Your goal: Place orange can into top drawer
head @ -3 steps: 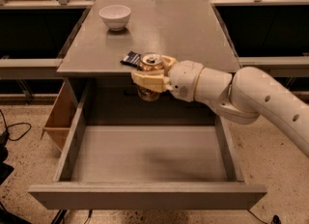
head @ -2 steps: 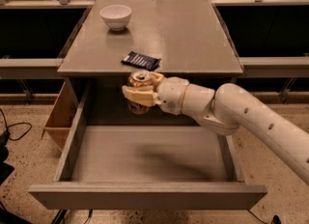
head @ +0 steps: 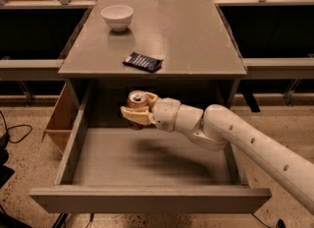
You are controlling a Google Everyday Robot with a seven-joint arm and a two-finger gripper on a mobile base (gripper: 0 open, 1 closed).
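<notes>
The orange can (head: 137, 101) is upright, silver top up, held in my gripper (head: 139, 110). The gripper is shut on the can, with cream fingers (head: 138, 116) wrapped round its sides. The can hangs inside the open top drawer (head: 147, 200), near its back left, above the flat grey bottom (head: 147, 160). My white arm (head: 245, 141) reaches in from the right over the drawer's right wall.
The grey cabinet top (head: 196, 35) carries a white bowl (head: 117, 16) at the back left and a dark flat packet (head: 143, 62) near the front edge. A cardboard box (head: 61, 121) stands on the floor to the drawer's left. Dark shelves flank the cabinet.
The gripper has carried the can down and leftward, from level with the cabinet top's front edge into the drawer opening. The packet is now uncovered.
</notes>
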